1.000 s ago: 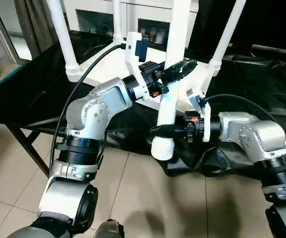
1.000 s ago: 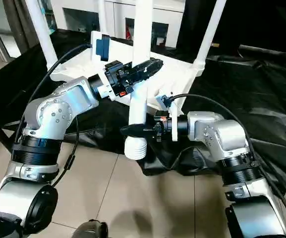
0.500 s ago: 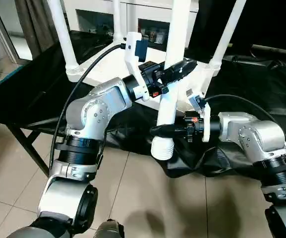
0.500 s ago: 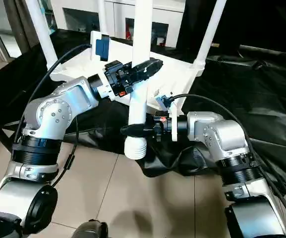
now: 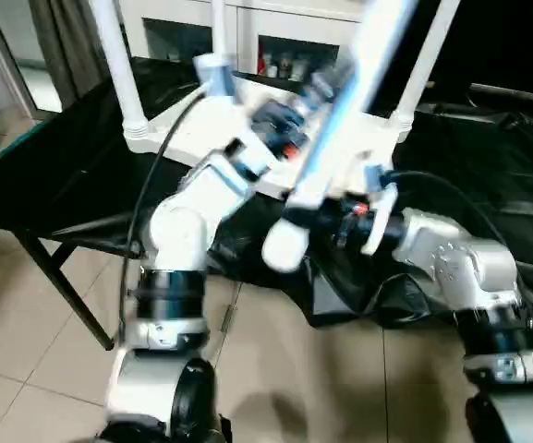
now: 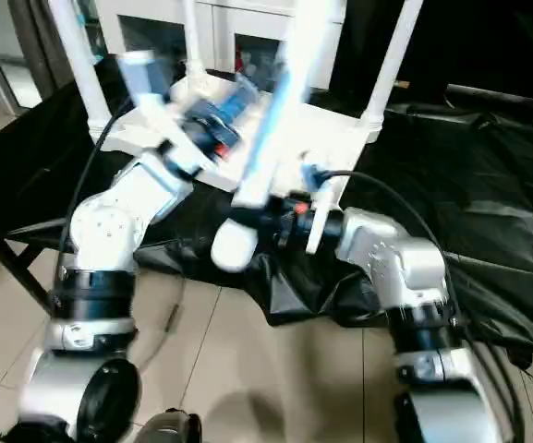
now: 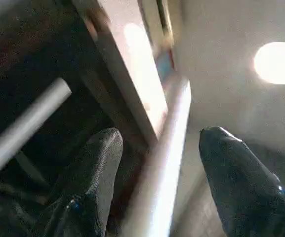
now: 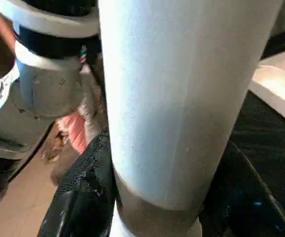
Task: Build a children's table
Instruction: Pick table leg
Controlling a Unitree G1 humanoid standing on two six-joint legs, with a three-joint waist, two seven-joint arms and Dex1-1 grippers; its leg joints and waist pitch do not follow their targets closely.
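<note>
Head pair looks down; right wrist camera hugs leg (image 8: 182, 98).

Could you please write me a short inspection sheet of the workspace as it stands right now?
Surface: black sheet draped over a dark table.
Job's things: upturned white tabletop with three legs standing in it; a fourth loose leg tilted, its lower end off the edge over the floor.
Clutter: nothing seen.
Grippers: right gripper clamped round the loose leg near its lower end; left gripper open, empty, to the left of the leg.
Cables: black cable along the left arm, another over the right.
Surroundings: white cabinet behind, tiled floor.
</note>
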